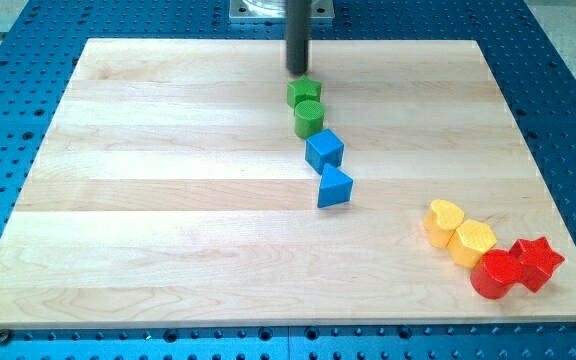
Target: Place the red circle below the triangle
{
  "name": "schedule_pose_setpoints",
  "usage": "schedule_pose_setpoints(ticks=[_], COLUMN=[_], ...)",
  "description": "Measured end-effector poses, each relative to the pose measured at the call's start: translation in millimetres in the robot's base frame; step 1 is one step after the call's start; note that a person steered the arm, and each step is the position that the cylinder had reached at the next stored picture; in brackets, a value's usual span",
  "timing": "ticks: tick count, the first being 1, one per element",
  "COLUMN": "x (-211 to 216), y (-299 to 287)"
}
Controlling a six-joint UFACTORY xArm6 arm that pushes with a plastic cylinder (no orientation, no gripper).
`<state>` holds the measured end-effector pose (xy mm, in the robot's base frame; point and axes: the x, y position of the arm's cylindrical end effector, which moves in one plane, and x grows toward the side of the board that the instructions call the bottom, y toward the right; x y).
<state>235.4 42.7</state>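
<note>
The red circle (494,275) lies near the view's bottom right corner, touching a red star (538,262) on its right. The blue triangle (334,187) sits near the board's middle, just below a blue cube (324,150). My tip (298,72) is at the view's top centre, just above a green star-like block (304,93), far from the red circle.
A green round block (309,119) sits between the green star and the blue cube. A yellow heart (444,219) and a yellow hexagon (471,241) lie up-left of the red circle. The wooden board (148,200) rests on a blue perforated table.
</note>
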Motion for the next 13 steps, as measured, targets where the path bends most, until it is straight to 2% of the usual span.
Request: schedule_pose_setpoints(ticks=[1,2,3,4,5,6,8,12,13], x=[24.6,95.2,149.6,221.5,313.1,363.1,366.3,351.5,365.2], y=[132.3,258.2,302.6,301.9,297.4,295.3,202.4,57.8,57.8])
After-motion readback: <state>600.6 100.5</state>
